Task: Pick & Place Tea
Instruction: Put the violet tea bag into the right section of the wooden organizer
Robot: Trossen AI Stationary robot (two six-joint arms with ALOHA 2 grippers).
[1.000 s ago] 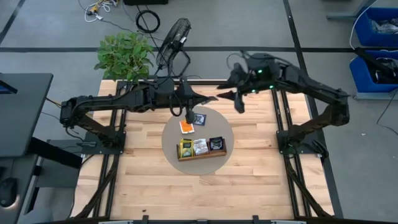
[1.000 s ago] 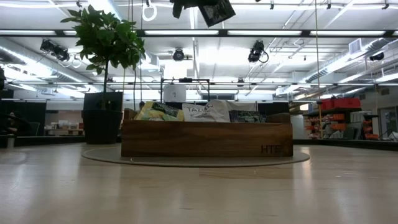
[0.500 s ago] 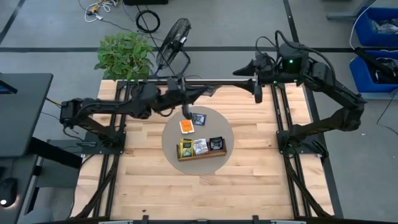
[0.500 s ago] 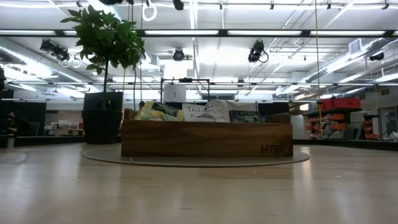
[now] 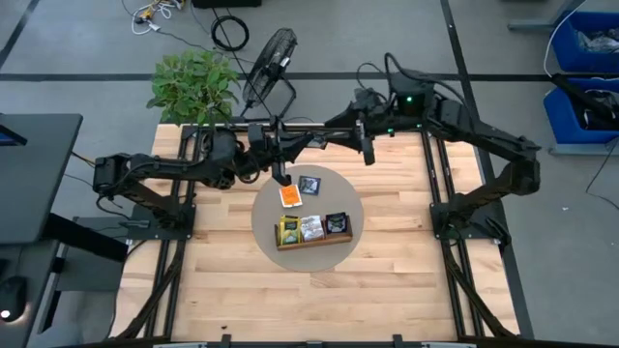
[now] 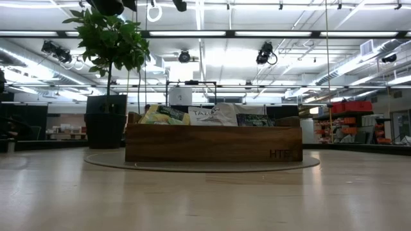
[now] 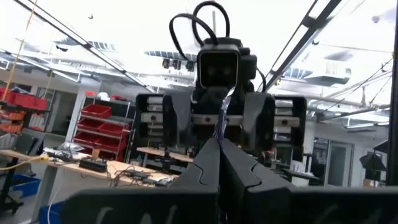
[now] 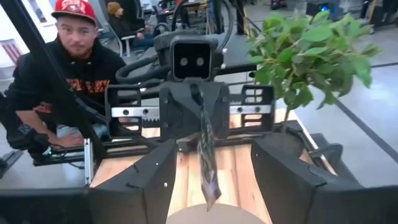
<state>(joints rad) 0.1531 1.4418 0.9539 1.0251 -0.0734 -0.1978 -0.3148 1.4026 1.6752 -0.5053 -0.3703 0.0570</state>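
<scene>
Nearest the front edge of the tabletop (image 5: 222,290), the wooden tray (image 5: 311,243) is lying on a round grey mat (image 5: 350,207). Its three compartments are holding yellow, white and dark packets, standing up above the rim in the low view.

Just behind the tray, an orange packet (image 5: 289,196) and a dark blue packet (image 5: 309,185) are lying flat on the mat, close together but not touching.

Above these two, the left gripper (image 7: 219,155) is hanging w/ its jaws closed on one tea packet (image 8: 206,155), which is sticking out toward the right gripper, edge-on to the right wrist camera.

Farther back, the right gripper (image 5: 367,153) is facing the left one, jaws wide open and holding nothing.

The step, I think, is either carrying this packet to the tray or handing it over; I cannot tell which.

- Keep the squeeze firm, as the grip is only on the edge away from the right gripper.
- Move slowly so the packet is not swinging.
- Approx. centre it over a compartment w/ free room, lower it, then release.

Beyond the tabletop, a plant (image 5: 193,82) is standing and a person in a red cap (image 8: 68,56) is watching.
</scene>
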